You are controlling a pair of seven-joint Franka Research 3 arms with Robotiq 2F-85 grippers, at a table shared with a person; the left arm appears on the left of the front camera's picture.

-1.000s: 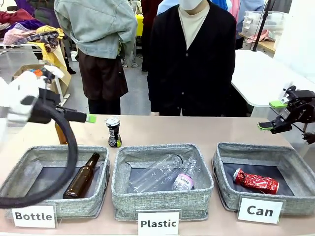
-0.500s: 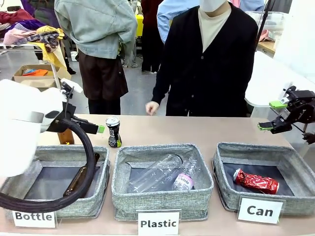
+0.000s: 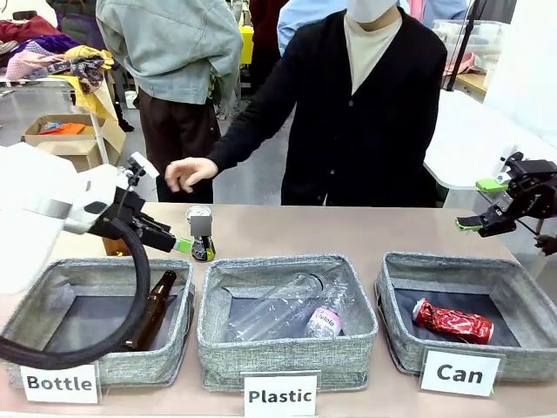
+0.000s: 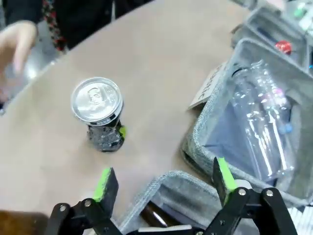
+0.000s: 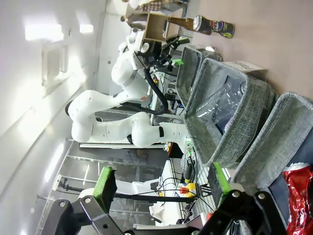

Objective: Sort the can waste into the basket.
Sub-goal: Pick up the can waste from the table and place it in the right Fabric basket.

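The left end effector [image 4: 164, 176] hangs with its green-padded fingers wide apart and nothing between them, above the far rim of the left-hand grey fabric bin carded "Bottle" [image 3: 52, 277]. Just beyond it, the small black drink can with a silver top [image 4: 100, 115] stands upright on the tan table [image 3: 348, 231], and a person's hand [image 3: 190, 172] hovers close above it. The right end effector [image 3: 483, 205] is likewise spread and empty, held off the table's far right corner. Below it, the crushed shiny red can [image 3: 452, 320] already lies inside the low grey woven-fabric basket carded "Can" [image 3: 400, 348]. By my reading the job is half done: the black can must be gripped and carried across to the right-hand basket.
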